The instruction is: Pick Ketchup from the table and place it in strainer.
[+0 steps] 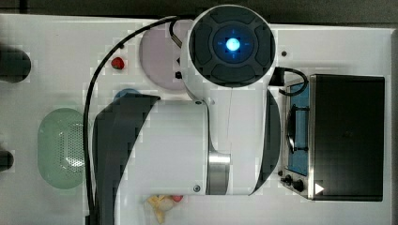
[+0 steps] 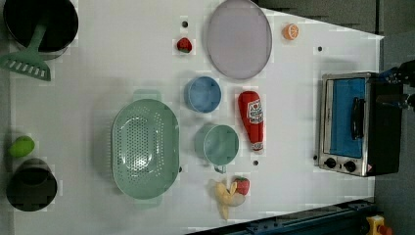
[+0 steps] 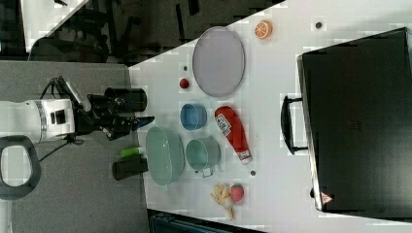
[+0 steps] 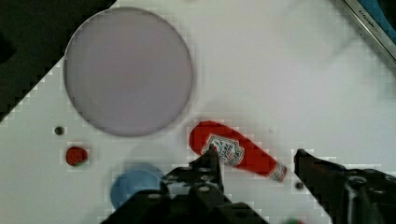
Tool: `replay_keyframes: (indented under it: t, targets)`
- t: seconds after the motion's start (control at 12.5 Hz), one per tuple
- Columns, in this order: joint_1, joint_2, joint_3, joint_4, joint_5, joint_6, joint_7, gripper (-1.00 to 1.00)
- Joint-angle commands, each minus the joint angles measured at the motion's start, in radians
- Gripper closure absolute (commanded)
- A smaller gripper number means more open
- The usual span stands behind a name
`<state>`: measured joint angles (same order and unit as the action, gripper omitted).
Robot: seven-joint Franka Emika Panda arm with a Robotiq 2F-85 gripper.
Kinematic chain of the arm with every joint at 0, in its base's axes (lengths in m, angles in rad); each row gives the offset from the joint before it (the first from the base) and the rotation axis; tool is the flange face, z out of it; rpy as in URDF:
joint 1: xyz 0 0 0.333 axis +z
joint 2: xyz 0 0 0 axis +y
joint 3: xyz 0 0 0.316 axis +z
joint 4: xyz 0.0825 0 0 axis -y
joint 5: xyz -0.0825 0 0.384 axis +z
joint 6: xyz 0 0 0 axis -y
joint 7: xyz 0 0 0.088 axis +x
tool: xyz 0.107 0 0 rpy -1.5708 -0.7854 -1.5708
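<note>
Your gripper (image 4: 256, 156) is wide open, hanging above the desk (image 2: 122, 58) with nothing in it, and in the wrist view the ketchup (image 4: 236, 151) sits right between the fingers. In the left view the ketchup (image 2: 251, 119) lies flat on the desk, at about 4 o'clock from the blue bowl (image 2: 203, 94) and 2 o'clock from the green cup (image 2: 219, 145). The strainer (image 2: 145, 148) sits at 9 o'clock from that cup, holding nothing.
</note>
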<state>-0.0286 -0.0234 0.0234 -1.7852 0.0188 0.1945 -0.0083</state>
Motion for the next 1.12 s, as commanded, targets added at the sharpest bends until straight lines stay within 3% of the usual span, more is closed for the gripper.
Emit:
replay_keyframes:
  t: [0.08,0.24,0.56,1.12]
  targets:
    - [-0.099,-0.198,0.059,-0.111,0.006,-0.116,0.008,-0.58]
    - [-0.099,-0.191,0.065,-0.14,0.006,-0.096,0.007,-0.99]
    - [-0.095,-0.15,0.095,-0.236,0.006,0.033,-0.135,-1.0]
    - [-0.093,-0.035,0.144,-0.433,0.006,0.359,-0.628,-1.0]
